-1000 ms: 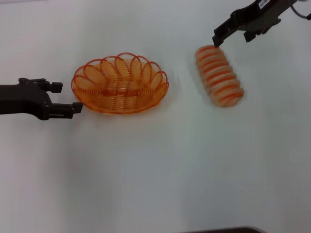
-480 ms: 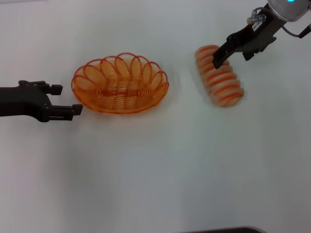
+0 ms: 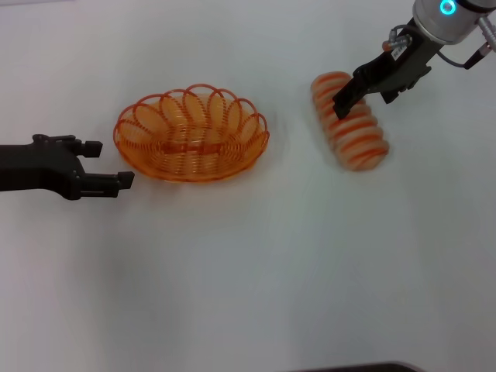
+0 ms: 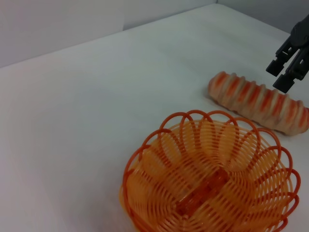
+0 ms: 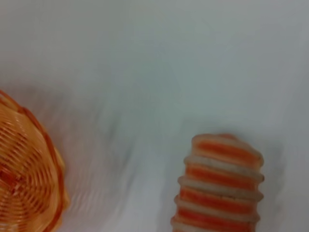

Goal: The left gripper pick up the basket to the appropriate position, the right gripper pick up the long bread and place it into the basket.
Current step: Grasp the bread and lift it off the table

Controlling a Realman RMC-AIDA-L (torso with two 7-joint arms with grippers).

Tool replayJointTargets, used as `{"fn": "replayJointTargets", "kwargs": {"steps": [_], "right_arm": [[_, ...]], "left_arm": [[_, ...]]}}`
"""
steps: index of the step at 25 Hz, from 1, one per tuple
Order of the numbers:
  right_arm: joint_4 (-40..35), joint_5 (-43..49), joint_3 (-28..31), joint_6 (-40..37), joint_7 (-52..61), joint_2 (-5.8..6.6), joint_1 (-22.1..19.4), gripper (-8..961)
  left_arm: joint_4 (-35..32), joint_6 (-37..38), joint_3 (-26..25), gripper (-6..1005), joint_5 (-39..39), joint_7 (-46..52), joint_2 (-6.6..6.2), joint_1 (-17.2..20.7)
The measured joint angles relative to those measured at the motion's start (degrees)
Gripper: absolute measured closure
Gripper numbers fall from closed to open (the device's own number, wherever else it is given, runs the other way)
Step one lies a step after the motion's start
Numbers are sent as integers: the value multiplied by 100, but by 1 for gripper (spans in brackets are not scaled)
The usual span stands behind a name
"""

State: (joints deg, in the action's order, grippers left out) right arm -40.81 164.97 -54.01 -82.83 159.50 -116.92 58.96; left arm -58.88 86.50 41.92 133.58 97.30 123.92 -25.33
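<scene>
Since a second ago, the right gripper point(image 3: 350, 91) has come down lower over the far end of the bread point(image 3: 349, 121); the left gripper point(image 3: 106, 165) has barely shifted, and basket and bread lie where they were.

Largest first: a plain white table point(image 3: 256, 263) fills the head view. On it, left of centre, sits the basket point(image 3: 191, 133), an oval of orange wire with a looped rim, empty and upright. To its right, well apart, lies the bread, a striped tan and orange loaf, angled so one end points away from the robot and slightly toward the basket.

From the left edge the left gripper reaches in low, fingers spread, its tips just beside the basket's near left rim but not touching it. That placement looks meant for a pinch on the rim. Its wrist camera looks across the basket point(image 4: 207, 179) to the bread point(image 4: 258, 100), with the other gripper point(image 4: 289, 65) above the loaf.

From the upper right, the right gripper hangs over the far half of the bread, fingers parted and holding nothing; whether a tip touches the loaf is unclear. It seems lined up to straddle the loaf across its width. Its wrist camera shows one rounded bread end point(image 5: 219, 186) and a basket edge point(image 5: 29, 174).

Neither pickup has happened yet, judging by how things lie.
</scene>
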Motion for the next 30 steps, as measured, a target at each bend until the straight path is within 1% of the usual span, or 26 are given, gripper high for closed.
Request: {"fn": "replayJointTargets", "kwargs": {"steps": [15, 23, 30], "right_arm": [[375, 0, -290, 421, -9, -24, 106, 7], [461, 1, -296, 486, -7, -39, 145, 7], [608, 16, -304, 610, -18, -49, 205, 8]], "left_arm": [[96, 50, 17, 146, 2, -5, -17, 3], [74, 69, 156, 146, 1, -41, -25, 12], [64, 69, 158, 146, 1, -47, -26, 6]]}}
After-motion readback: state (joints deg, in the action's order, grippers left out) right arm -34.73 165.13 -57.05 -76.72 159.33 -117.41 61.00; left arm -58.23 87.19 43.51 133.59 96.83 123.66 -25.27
